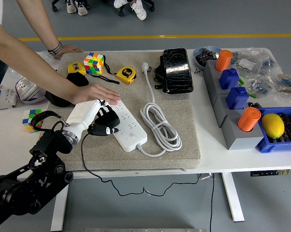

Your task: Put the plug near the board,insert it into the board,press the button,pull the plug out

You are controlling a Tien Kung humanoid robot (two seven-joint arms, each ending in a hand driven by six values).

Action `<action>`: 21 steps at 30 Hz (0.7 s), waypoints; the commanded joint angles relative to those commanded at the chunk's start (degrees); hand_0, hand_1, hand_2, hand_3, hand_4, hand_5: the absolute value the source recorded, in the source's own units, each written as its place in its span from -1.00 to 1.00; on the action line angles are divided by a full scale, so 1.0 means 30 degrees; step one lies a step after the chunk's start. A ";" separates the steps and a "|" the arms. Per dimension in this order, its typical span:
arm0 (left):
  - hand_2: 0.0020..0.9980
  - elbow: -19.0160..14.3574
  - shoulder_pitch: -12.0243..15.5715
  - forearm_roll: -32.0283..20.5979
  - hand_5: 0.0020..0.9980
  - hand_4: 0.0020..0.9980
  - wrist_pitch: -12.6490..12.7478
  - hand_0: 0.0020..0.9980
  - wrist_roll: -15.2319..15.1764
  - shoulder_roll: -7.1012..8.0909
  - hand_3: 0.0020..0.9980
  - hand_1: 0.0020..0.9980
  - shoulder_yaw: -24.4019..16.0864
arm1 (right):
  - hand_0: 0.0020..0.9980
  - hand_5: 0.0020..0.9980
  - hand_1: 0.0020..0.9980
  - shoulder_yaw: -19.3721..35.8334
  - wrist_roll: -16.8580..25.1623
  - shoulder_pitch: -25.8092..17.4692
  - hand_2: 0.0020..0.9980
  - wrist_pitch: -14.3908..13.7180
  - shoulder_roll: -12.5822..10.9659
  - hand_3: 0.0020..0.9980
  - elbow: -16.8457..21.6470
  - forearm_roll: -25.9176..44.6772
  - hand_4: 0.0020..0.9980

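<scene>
Plug (105, 129) | left-hand fingers (104, 114) closed around it | over power strip (128, 129) | no legible writing

I can't see the plug's (105, 129) prongs, my left hand (94, 118) covers them. The person's hand (96, 92) hides the board's (128, 128) far end, but the button near the cord end is visible.

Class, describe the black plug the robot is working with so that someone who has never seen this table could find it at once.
Start at the grey mat on the white table. On its left part lies a white power strip. At the strip's left edge sits the black plug, held in the robot's left hand; unlike the white plug at the mat's far edge, its thin black cord hangs over the table's near edge.
</scene>
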 joint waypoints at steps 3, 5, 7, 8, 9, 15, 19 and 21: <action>-0.22 0.0154 -0.0053 0.0350 -0.77 0.43 0.0149 -0.49 -0.0006 -0.0052 0.02 -0.28 0.0085 | 0.10 -0.31 0.13 0.0014 0.0002 -0.0019 0.04 0.0001 0.0024 0.01 -0.0003 -0.0002 0.62; -0.22 0.0217 -0.0055 0.0270 -0.77 0.43 0.0365 -0.49 -0.0108 -0.0067 0.02 -0.28 0.0082 | 0.10 -0.31 0.13 0.0027 0.0010 -0.0024 0.04 -0.0002 0.0035 0.01 -0.0003 -0.0014 0.62; -0.22 0.0252 -0.0074 0.0199 -0.77 0.43 0.0588 -0.49 -0.0242 -0.0080 0.02 -0.28 0.0066 | 0.10 -0.31 0.13 0.0063 0.0012 -0.0011 0.04 -0.0001 0.0039 0.01 0.0001 -0.0026 0.62; -0.35 0.0263 -0.0084 0.0098 -0.79 0.38 0.0686 -0.55 -0.0332 -0.0076 -0.04 -0.36 0.0069 | 0.10 -0.31 0.13 0.0090 0.0016 -0.0010 0.04 -0.0007 0.0046 0.00 -0.0001 -0.0033 0.62; -0.35 0.0279 -0.0095 -0.0021 -0.79 0.38 0.0811 -0.55 -0.0456 -0.0070 -0.04 -0.36 0.0060 | 0.10 -0.31 0.13 0.0115 0.0016 -0.0010 0.04 -0.0005 0.0055 0.00 -0.0002 -0.0037 0.62; -0.39 0.0292 -0.0060 -0.0499 -0.74 0.40 0.1229 -0.56 -0.1057 -0.0013 -0.08 -0.41 -0.0109 | 0.10 -0.31 0.13 0.0193 0.0023 0.0011 0.04 -0.0005 0.0090 0.00 -0.0011 -0.0040 0.62; -0.39 0.0042 0.0160 -0.0696 -0.74 0.40 0.1424 -0.56 -0.1423 0.0122 -0.08 -0.41 -0.0491 | 0.10 -0.31 0.13 0.0228 0.0030 0.0027 0.04 -0.0004 0.0115 0.00 -0.0009 -0.0060 0.62; -0.40 -0.0170 0.0301 -0.0714 -0.73 0.39 0.1470 -0.56 -0.1586 0.0253 -0.08 -0.42 -0.0752 | 0.10 -0.31 0.13 0.0225 0.0029 0.0034 0.04 -0.0001 0.0123 0.00 -0.0013 -0.0061 0.62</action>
